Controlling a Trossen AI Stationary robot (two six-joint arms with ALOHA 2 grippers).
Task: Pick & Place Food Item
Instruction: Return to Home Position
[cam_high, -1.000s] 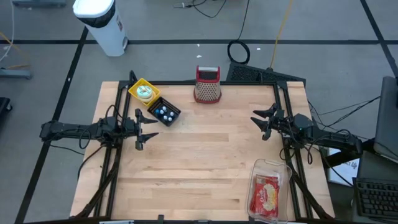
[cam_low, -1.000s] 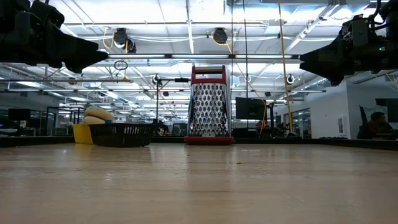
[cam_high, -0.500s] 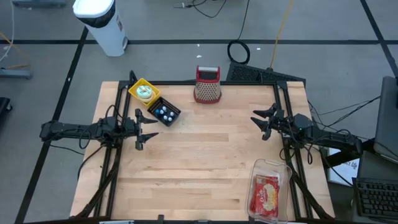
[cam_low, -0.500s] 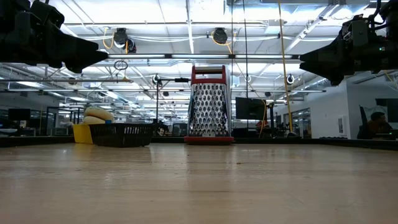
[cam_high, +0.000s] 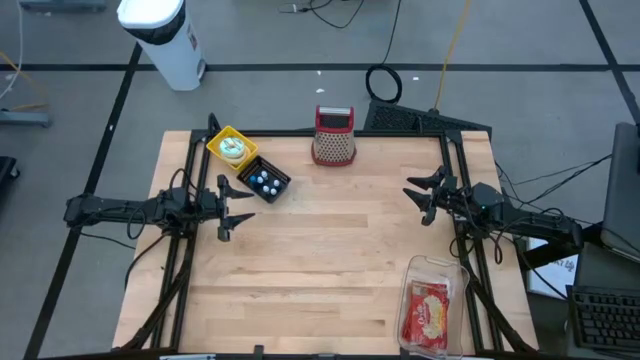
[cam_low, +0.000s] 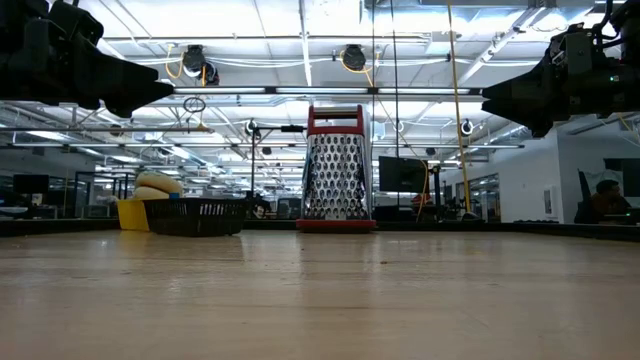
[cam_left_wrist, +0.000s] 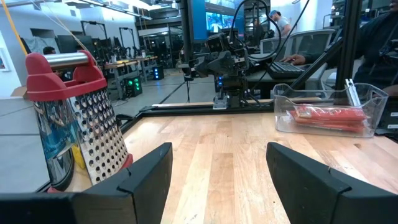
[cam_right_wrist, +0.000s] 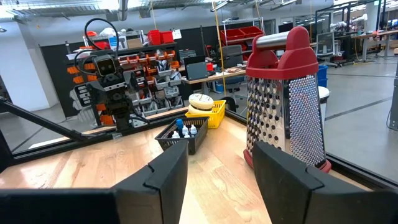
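Left gripper (cam_high: 224, 208) and right gripper (cam_high: 424, 196) hover spread and empty either side of the box grater (cam_high: 334, 137); red popcorn bag (cam_high: 425, 312) lies inside the transparent bin (cam_high: 441, 265).

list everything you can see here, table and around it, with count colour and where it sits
box grater: one, red and metal, middle of the table's far edge
yellow basket: one, yellow, far left of the table, pale round item inside
black basket: one, black, beside the yellow basket, small blue and white items inside
transparent bin: one, clear, near right corner
red popcorn bags: count unclear, red, inside the transparent bin
table: one, light wood
white cylinder: one, white, on the floor past the far left corner
left gripper: one, dark, left side, fingers open, empty
right gripper: one, dark, right side, fingers open, empty
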